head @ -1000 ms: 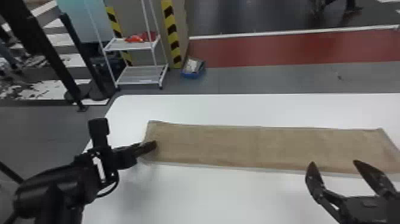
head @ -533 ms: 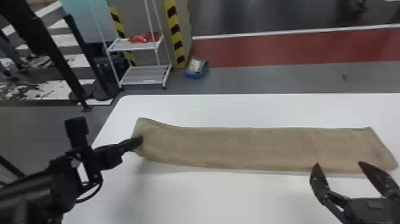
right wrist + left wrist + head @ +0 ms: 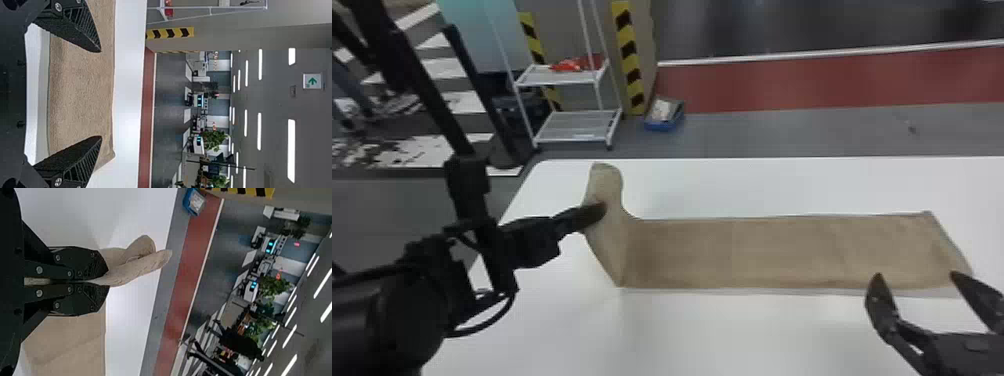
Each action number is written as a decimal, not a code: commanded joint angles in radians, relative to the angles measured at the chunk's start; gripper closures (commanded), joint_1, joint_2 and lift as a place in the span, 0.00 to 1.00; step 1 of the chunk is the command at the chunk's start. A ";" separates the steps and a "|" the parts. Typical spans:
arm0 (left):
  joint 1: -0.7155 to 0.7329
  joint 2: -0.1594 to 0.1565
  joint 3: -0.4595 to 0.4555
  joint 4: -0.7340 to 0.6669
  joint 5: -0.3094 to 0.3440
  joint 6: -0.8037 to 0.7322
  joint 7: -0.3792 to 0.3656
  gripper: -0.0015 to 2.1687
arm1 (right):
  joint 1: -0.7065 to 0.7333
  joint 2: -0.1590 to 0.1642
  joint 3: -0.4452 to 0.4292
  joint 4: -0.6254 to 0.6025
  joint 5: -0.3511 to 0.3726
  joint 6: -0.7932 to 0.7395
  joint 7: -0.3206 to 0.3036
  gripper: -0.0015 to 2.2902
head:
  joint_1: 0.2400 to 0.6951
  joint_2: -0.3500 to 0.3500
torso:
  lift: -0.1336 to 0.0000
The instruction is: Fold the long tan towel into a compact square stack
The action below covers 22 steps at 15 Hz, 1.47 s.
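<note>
One white worktop (image 3: 782, 185) bears the whole job. Across it, roughly in line with the far edge, lies the long tan towel (image 3: 772, 250); most of its length is flat, while the end towards the worktop's left edge is raised. It looks light, soft and limp, with enough nap to grip well. It should not break, but it will sag, skew or drag if pulled flat along the surface.

The right gripper (image 3: 101, 94) has its fingers spread wide with no cloth between them, close by the towel's near long side, towards its right end. The left gripper (image 3: 108, 280) has its fingers pressed together on the raised end (image 3: 606, 185), about midway across the width. Beyond the fingertips the fabric flops over towards the worktop's far left corner, so one central pinch leaves both corners of that end to hang loose.

Folding seems to be in its opening step. The raised end probably wants carrying over to the right and laying down with its long sides matched. For later folds, the best hold is likely on the short edge, either at mid-width or with one gripper near each corner, taking every layer together. Smallest of all, the curled corners may need spreading before the cloth is let go.
</note>
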 commanded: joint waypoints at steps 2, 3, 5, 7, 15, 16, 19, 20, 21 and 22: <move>-0.002 -0.063 -0.313 -0.139 -0.119 0.057 0.044 0.95 | 0.008 0.002 -0.032 -0.008 -0.020 0.000 0.000 0.04 | 1.00 0.52 | 0.08; -0.011 -0.063 -0.428 -0.138 -0.222 0.057 0.070 0.95 | 0.005 0.002 -0.032 -0.008 -0.025 0.000 0.000 0.04 | 1.00 0.44 | 0.08; -0.020 -0.063 -0.595 -0.106 -0.361 0.048 0.119 0.95 | -0.005 0.002 -0.030 0.001 -0.042 0.003 0.000 0.04 | 1.00 0.34 | 0.08; -0.074 -0.063 -0.689 0.011 -0.364 -0.005 0.227 0.95 | -0.008 0.002 -0.030 0.004 -0.062 0.003 0.000 0.04 | 1.00 0.24 | 0.08; -0.158 -0.063 -0.804 0.088 -0.390 -0.060 0.372 0.88 | -0.009 0.002 -0.030 0.001 -0.074 0.015 -0.009 0.04 | 1.00 0.19 | 0.08; -0.138 -0.063 -0.836 0.100 -0.375 -0.097 0.406 0.59 | -0.018 0.002 -0.027 0.004 -0.074 0.025 -0.009 0.04 | 1.00 0.18 | 0.08; -0.126 -0.063 -0.943 0.189 -0.372 -0.235 0.477 0.00 | -0.043 0.002 -0.024 0.012 -0.074 0.046 -0.009 0.04 | 1.00 0.13 | 0.08; -0.128 -0.063 -0.963 0.203 -0.370 -0.272 0.494 0.00 | -0.051 0.002 -0.021 0.012 -0.073 0.055 -0.009 0.04 | 1.00 0.11 | 0.08; -0.128 -0.063 -0.971 0.209 -0.364 -0.284 0.503 0.00 | -0.058 0.002 -0.013 0.012 -0.071 0.058 -0.009 0.04 | 1.00 0.07 | 0.08; -0.128 -0.063 -0.972 0.209 -0.363 -0.287 0.503 0.00 | -0.066 0.002 -0.006 0.012 -0.068 0.064 -0.009 0.04 | 1.00 0.05 | 0.08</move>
